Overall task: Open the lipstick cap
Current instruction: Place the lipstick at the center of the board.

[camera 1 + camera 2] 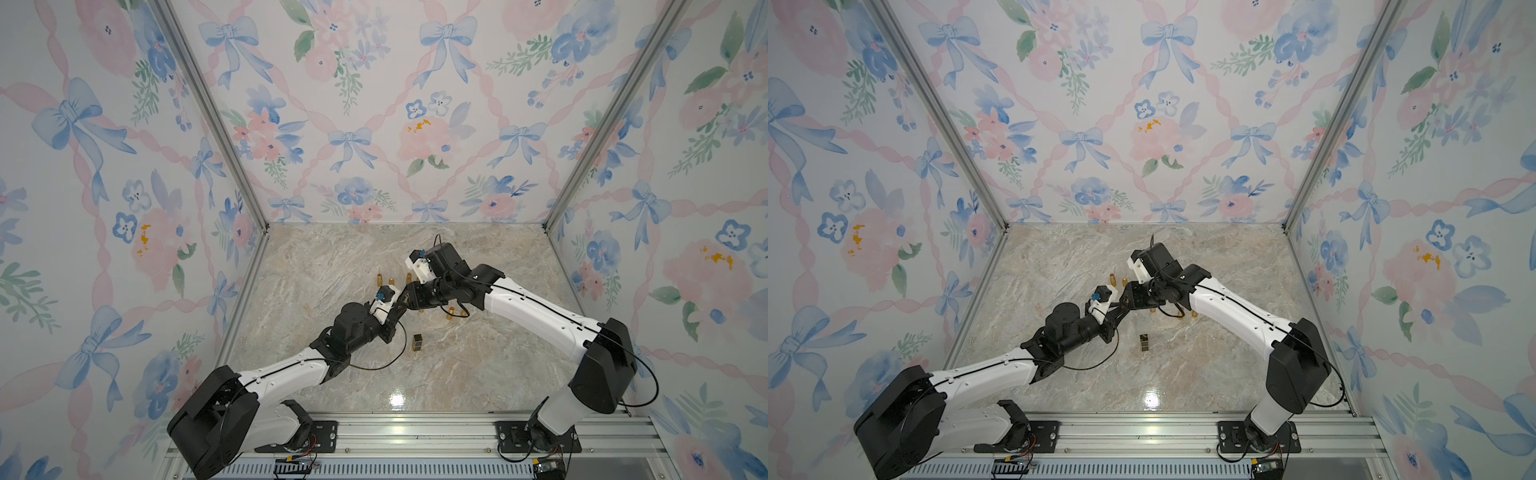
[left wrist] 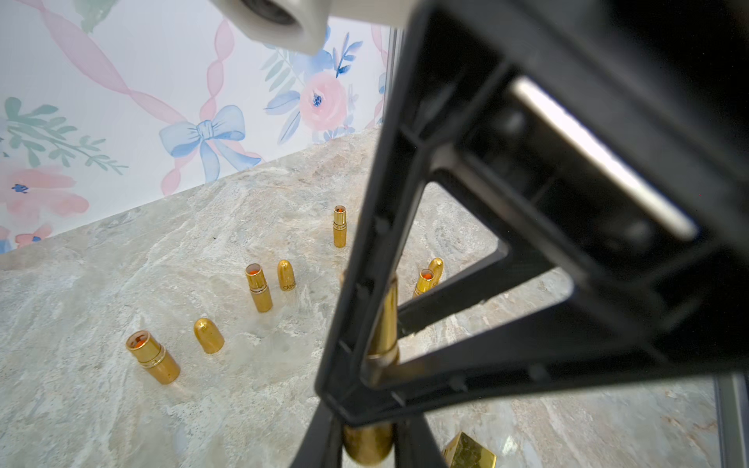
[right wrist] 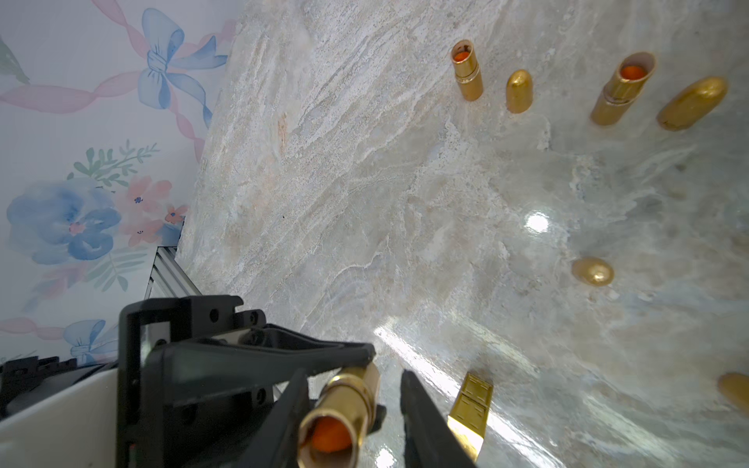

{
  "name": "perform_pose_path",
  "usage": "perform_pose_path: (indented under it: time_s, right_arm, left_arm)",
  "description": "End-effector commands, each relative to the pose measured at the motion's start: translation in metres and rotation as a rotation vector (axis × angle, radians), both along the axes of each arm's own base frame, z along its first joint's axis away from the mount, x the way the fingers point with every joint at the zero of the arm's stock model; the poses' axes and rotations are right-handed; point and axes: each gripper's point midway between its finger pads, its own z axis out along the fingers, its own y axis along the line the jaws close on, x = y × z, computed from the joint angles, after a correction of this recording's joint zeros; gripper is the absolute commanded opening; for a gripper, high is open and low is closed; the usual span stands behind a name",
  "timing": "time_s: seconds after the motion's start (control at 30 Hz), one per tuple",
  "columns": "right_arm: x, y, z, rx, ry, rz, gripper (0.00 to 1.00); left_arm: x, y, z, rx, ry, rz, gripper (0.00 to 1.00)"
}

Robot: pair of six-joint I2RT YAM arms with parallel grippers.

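Left wrist view is showing the left gripper (image 2: 367, 439) clamping a gold lipstick (image 2: 383, 324) mid-table (image 2: 101, 291). The right gripper (image 3: 353, 377), from 3 o'clock, is loosely straddling its orange end. Likely light, rigid, slippery: grip mid-barrel.

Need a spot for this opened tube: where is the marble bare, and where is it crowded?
Bare: the back strip between the back wall and the open tubes; the front patch between the square gold lipstick and the rail. Crowded: mid-table, where those tubes and their caps crowd the left gripper and the lipstick it holds.
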Motion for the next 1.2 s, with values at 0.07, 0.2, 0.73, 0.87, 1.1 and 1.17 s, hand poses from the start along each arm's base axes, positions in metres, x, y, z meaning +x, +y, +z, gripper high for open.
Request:
perform_pose_path:
  time_s: [0.07,0.2,0.73,0.87,1.1,1.17]
  right_arm:
    - [0.002,0.010,-0.009,-0.033,-0.011,0.024,0.32]
    - [0.001,0.009,-0.011,-0.059,-0.017,0.029,0.27]
    - [0.019,-0.003,-0.002,-0.159,-0.111,-0.014,0.18]
    - [0.033,-0.012,-0.006,-0.225,-0.153,-0.050,0.18]
    - [0.055,-0.021,-0.035,-0.328,-0.212,-0.105,0.18]
    - [0.060,-0.021,-0.045,-0.339,-0.223,-0.120,0.18]
  left_arm:
    - [0.004,-0.004,0.016,-0.018,-0.051,-0.012,0.00]
    - [0.006,-0.003,0.016,-0.015,-0.053,-0.001,0.00]
    - [0.008,0.002,0.011,-0.013,-0.038,0.033,0.43]
    - [0.004,0.007,0.006,-0.023,-0.018,0.042,0.56]
    - [-0.007,0.019,-0.009,-0.045,0.036,0.070,0.79]
    - [-0.008,0.023,-0.011,-0.052,0.047,0.084,0.87]
